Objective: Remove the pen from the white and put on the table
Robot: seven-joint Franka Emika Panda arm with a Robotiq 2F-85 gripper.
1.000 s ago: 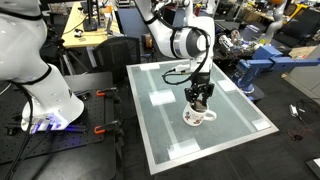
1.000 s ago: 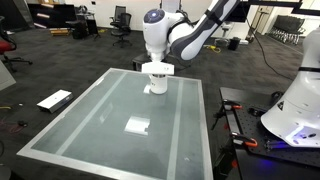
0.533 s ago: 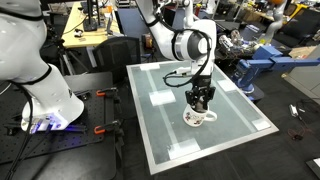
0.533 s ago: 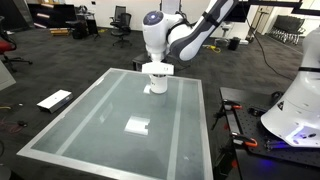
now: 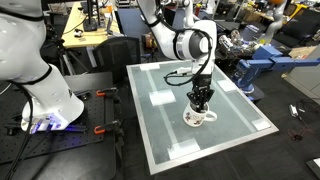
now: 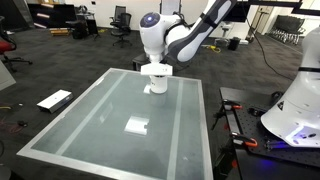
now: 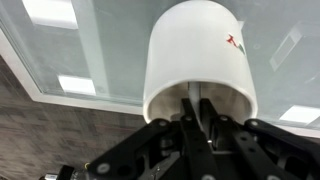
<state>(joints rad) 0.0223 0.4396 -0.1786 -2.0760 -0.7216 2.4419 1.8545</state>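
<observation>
Gripper (image 5: 201,103) poised straight above the white mug (image 5: 198,118), pointing down, tips at its mouth. Mug upright on the table (image 5: 160,135), directly beneath the wrist in both exterior views. From the wrist view, fingers (image 7: 192,128) drawn close together just inside the mug's rim. Clamped on the pen, its pale shaft visible between the fingers.

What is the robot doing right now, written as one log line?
arm: above white mug | jaws: inside mug mouth, closed on pen | pen: held between fingers | mug: upright on table
</observation>
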